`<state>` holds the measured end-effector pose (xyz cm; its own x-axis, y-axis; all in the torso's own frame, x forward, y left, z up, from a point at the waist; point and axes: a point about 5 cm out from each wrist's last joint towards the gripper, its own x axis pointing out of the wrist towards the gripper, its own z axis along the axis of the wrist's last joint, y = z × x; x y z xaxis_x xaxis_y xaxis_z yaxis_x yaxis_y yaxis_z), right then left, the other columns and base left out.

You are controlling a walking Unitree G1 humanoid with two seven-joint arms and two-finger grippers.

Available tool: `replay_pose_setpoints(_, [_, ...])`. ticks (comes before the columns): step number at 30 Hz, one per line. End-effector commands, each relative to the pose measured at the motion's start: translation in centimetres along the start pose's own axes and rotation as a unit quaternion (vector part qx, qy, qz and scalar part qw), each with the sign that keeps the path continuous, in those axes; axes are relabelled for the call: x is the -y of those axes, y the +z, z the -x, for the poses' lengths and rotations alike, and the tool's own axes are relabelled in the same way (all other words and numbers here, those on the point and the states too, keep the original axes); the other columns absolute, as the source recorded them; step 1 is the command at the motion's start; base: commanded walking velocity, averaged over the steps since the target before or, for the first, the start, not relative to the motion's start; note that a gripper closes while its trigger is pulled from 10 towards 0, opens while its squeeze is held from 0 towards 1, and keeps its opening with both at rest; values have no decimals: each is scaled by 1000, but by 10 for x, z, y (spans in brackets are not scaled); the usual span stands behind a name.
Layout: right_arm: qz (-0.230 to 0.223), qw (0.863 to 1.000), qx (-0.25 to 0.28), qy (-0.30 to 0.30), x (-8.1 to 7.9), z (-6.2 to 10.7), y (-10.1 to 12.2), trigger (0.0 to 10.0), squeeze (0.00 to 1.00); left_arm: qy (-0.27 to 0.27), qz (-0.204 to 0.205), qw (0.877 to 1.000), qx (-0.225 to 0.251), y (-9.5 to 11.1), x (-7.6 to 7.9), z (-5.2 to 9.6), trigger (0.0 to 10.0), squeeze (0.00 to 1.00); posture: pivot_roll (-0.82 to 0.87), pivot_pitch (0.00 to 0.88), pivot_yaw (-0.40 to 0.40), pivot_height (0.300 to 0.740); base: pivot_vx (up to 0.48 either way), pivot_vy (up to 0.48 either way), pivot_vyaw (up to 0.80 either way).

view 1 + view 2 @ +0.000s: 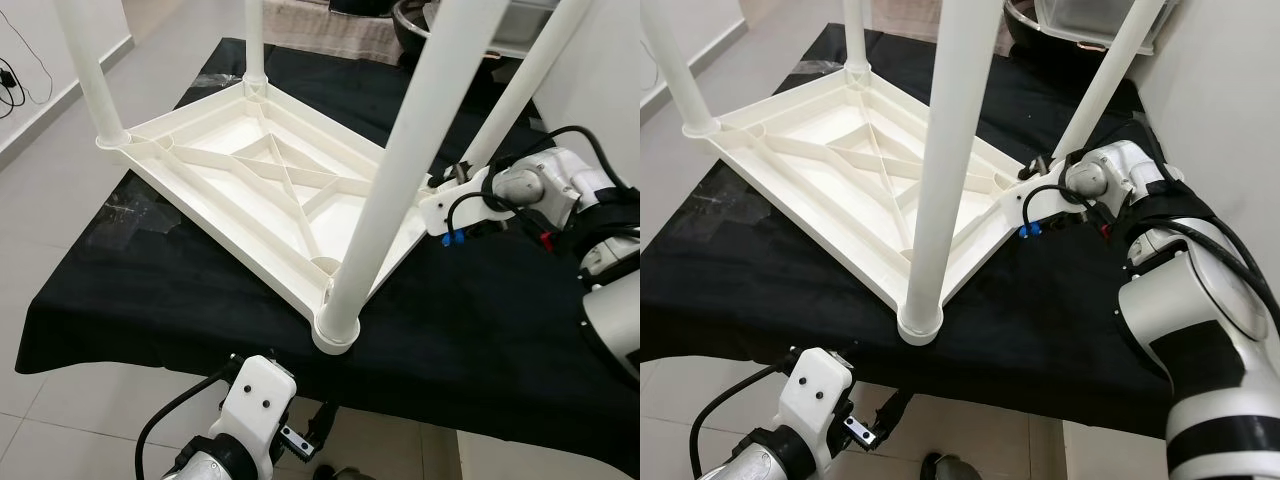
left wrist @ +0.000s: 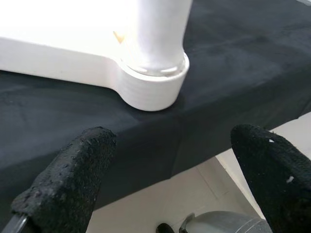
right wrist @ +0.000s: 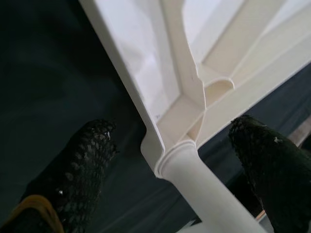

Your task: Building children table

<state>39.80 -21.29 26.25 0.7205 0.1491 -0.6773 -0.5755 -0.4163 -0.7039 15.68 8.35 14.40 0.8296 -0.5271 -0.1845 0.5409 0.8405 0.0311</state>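
White plastic children's table (image 1: pixel 270 185) lies upside down on the black-draped tabletop (image 1: pixel 150 300), ribbed underside up, four legs seated in the corner sockets and pointing upward. Nearest leg (image 1: pixel 400 170) stands at 6 o'clock by the tabletop's front edge. Left gripper (image 2: pixel 170 179) hovers just off that edge at 6 o'clock, fingers (image 2: pixel 73 179) spread wide, holding nothing, facing the leg's socket (image 2: pixel 150 85). Right gripper (image 3: pixel 170 165) sits at the 3 o'clock corner, its fingers (image 3: pixel 77 170) wide apart either side of the right leg (image 3: pixel 209 189) near its socket, not gripping.
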Motion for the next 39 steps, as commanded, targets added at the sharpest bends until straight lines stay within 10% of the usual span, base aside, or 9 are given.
replay_pose_setpoints(1, [27,999,10,27,-11,-7,5,10000,0,-5,3,1000,-14,-4,3,0,10000,0,82,158,-131,740,0,0,0])
replay_pose_setpoints(16, [91,993,55,43,-20,-30,38,10000,0,-3,5,1000,-12,-1,4,3,10000,0,78,182,-138,740,0,0,0])
replay_pose_setpoints(32, [65,986,113,107,-15,-39,70,10000,0,0,17,1000,-15,0,10,6,10000,0,74,213,-155,740,0,0,0])
replay_pose_setpoints(33, [77,985,120,93,-11,-41,78,6275,0,0,19,1000,-16,0,11,7,10000,0,69,219,-159,740,0,0,0])
replay_pose_setpoints(34, [74,986,123,89,-9,-42,81,0,0,0,19,1000,-16,0,11,7,10000,0,70,220,-162,740,0,0,0])
replay_pose_setpoints(39, [69,985,129,91,-7,-42,86,0,0,1,21,1000,-17,1,13,7,10000,0,74,220,-167,740,0,0,0])
